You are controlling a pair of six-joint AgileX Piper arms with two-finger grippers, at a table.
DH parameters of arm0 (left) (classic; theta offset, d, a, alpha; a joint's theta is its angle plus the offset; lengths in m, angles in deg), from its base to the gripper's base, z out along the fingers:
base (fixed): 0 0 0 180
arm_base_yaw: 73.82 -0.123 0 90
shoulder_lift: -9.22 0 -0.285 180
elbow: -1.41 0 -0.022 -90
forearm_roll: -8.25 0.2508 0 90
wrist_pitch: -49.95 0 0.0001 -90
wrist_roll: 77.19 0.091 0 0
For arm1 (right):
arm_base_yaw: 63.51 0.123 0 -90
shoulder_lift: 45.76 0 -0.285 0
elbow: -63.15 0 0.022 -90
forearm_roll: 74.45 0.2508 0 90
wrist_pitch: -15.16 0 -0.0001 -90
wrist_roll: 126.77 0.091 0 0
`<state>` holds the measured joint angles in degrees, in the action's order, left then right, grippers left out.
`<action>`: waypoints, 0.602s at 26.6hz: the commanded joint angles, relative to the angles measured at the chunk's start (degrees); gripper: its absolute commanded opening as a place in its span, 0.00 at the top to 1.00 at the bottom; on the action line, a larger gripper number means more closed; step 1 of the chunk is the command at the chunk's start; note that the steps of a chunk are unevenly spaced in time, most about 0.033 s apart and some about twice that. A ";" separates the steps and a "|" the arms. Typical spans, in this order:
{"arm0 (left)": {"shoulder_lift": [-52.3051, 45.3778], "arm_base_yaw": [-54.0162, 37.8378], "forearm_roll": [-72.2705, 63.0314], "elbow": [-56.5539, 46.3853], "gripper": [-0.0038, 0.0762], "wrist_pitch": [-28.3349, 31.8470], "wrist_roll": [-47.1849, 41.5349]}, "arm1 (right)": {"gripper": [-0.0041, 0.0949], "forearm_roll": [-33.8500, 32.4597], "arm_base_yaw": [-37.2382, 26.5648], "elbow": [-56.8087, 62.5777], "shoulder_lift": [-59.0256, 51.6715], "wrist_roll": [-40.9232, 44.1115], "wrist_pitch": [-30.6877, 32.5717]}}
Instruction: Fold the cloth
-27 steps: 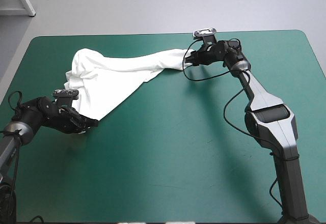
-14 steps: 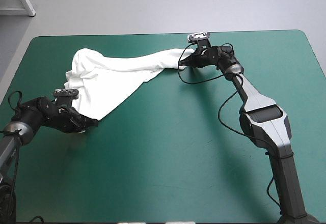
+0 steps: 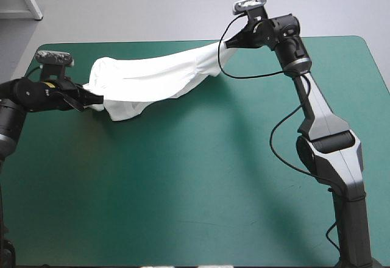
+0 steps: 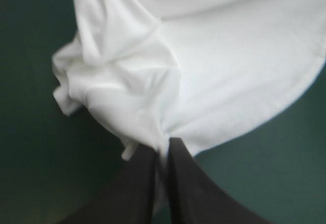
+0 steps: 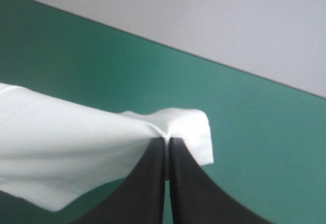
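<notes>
The white T-shirt hangs stretched between both arms above the teal-green table, sagging in the middle. My left gripper is shut on the T-shirt's left end; in the left wrist view its black fingers pinch a gathered bunch of the T-shirt, which spreads out ahead of them. My right gripper is raised near the far edge and shut on the T-shirt's right end. In the right wrist view the T-shirt is clamped in the right gripper, a small corner sticking out past it.
The teal-green table lies bare in front of and beneath the hanging shirt. Its far edge runs just beyond my right gripper.
Earlier the shirt lay on the table with my right gripper open at its end. That gripper has shut on it, and both arms have lifted, raising the shirt off the table.
</notes>
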<state>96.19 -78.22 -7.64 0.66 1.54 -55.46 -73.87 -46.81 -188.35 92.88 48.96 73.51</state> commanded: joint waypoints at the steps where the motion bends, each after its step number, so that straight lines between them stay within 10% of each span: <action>1: -3.98 0.39 -1.00 8.82 0.93 0.28 -0.12 | 0.98 -1.43 -0.24 -5.88 -9.85 0.26 1.35; 16: -6.19 0.39 8.29 52.26 0.93 6.98 -0.30 | 0.98 0.95 -0.24 -10.59 -39.91 0.06 -7.52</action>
<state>91.47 -78.22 -0.97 46.92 -0.07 -55.42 -72.68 -46.81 -197.66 58.70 49.38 73.31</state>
